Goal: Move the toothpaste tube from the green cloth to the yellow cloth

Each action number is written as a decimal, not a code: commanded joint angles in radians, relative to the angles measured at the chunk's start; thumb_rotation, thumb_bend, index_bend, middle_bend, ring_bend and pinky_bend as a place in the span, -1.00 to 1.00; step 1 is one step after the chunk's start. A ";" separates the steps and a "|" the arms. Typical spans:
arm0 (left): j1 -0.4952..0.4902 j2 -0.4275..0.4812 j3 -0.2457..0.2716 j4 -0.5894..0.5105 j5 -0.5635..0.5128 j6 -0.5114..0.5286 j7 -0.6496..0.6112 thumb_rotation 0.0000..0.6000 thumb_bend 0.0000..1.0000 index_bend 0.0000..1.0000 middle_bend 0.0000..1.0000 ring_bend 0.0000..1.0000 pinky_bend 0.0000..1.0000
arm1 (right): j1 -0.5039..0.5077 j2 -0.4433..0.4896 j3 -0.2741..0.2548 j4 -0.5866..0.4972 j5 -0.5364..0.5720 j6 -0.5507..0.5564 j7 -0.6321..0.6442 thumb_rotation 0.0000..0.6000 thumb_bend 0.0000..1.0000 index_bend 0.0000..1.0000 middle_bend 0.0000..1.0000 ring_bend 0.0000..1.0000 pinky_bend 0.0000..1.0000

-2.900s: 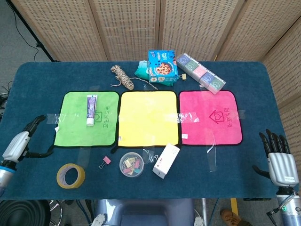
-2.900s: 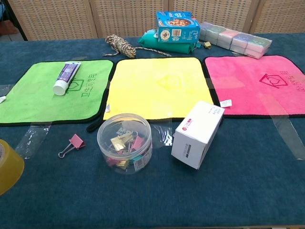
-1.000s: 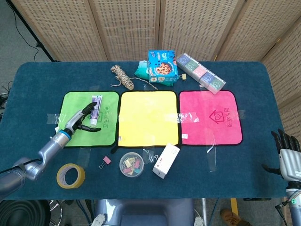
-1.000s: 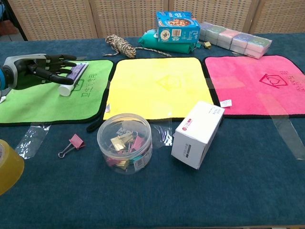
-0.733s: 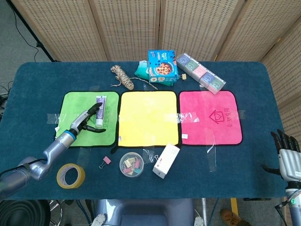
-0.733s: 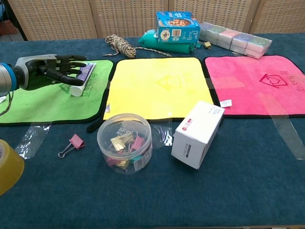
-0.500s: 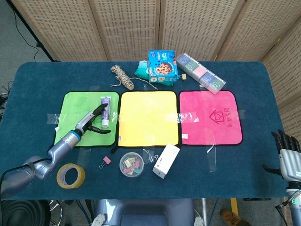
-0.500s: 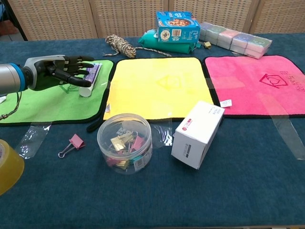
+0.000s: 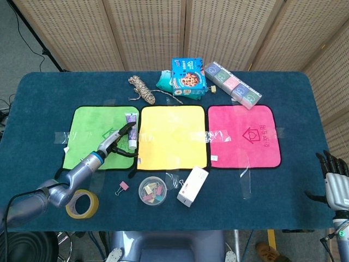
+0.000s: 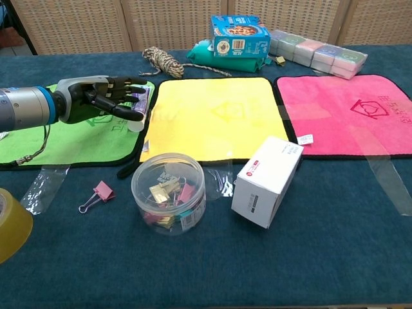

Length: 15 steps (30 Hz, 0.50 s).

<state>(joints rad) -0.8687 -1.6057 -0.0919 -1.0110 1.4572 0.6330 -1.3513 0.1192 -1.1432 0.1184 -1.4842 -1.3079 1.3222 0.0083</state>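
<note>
Here the slim purple tube (image 9: 131, 130), white cap toward the robot, lies at the right edge of the fuzzy green cloth (image 9: 90, 136), just beside the yellow cloth (image 9: 173, 136), whose flat square is bare. The left hand (image 10: 103, 98) rests its dark fingers on it; whether they grip, I cannot tell. A round clip jar (image 10: 168, 191) and white box (image 10: 267, 180) sit nearer the robot; the right hand (image 9: 334, 185) hangs spread, far right.

A lime-green cloth (image 9: 90, 136), a yellow cloth (image 9: 173, 136) and a hot-pink cloth (image 9: 244, 135), each edged in black, lie on the dark teal table cover (image 9: 43, 95). The toothpaste tube (image 9: 131, 129) is purple with a white cap. The left hand (image 10: 103, 98) is black and silver-grey, the cookie box (image 9: 187, 73) bright blue, and the tape roll (image 9: 82, 203) yellow.
</note>
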 commanded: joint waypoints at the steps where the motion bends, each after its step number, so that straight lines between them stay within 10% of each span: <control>1: -0.006 -0.001 -0.008 -0.013 -0.006 0.000 0.018 1.00 -1.00 -1.00 -1.00 -1.00 -1.00 | 0.000 0.001 0.000 -0.001 0.001 -0.002 0.001 1.00 -1.00 -1.00 -1.00 -1.00 -1.00; 15: -0.025 0.008 -0.042 -0.081 -0.049 -0.023 0.127 1.00 -1.00 -1.00 -1.00 -1.00 -1.00 | 0.000 0.006 -0.001 -0.007 0.005 -0.006 0.002 1.00 -1.00 -1.00 -1.00 -1.00 -1.00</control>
<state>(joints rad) -0.8906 -1.5988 -0.1295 -1.0862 1.4126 0.6120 -1.2302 0.1196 -1.1368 0.1173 -1.4913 -1.3032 1.3164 0.0099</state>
